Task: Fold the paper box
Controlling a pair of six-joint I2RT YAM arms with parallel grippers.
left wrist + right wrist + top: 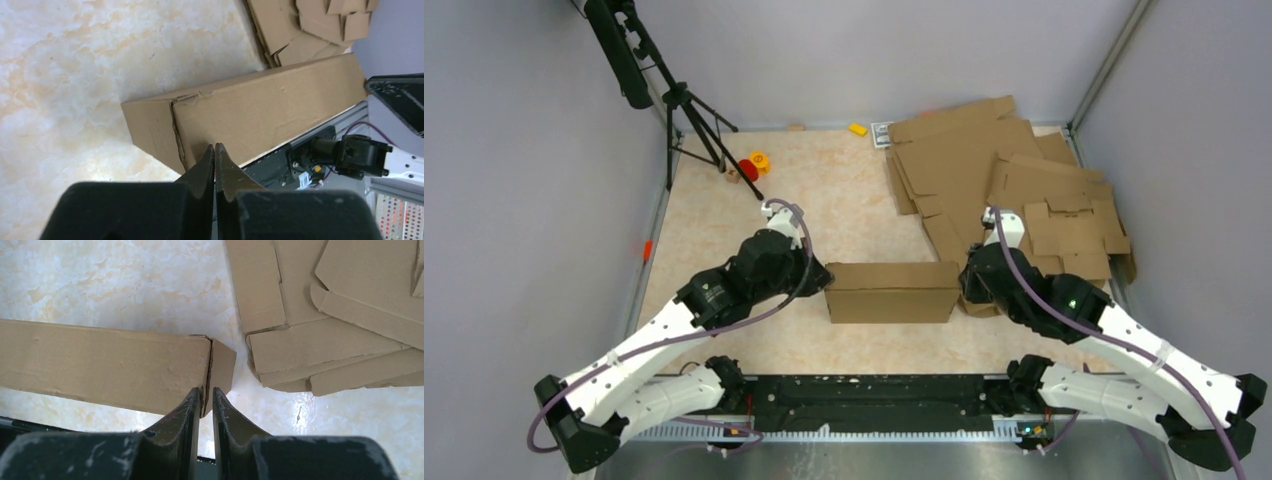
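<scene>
A black rail runs along the near edge of the table, between the two arm bases. Just beyond it lies the paper box, folded into a long closed block, lengthwise across the middle, one arm at each end. The left gripper has its fingers pressed together, tips against the box's long face just beside the corner seam. The right gripper straddles the seam at the other end, its fingers nearly together with the corner edge visible through the narrow gap.

Bare marbled tabletop stretches left of and behind the box. On the right, a pile of flat cardboard blanks reaches close to the box's right end, notched edges overlapping. At the far left stand a tripod and a small red piece.
</scene>
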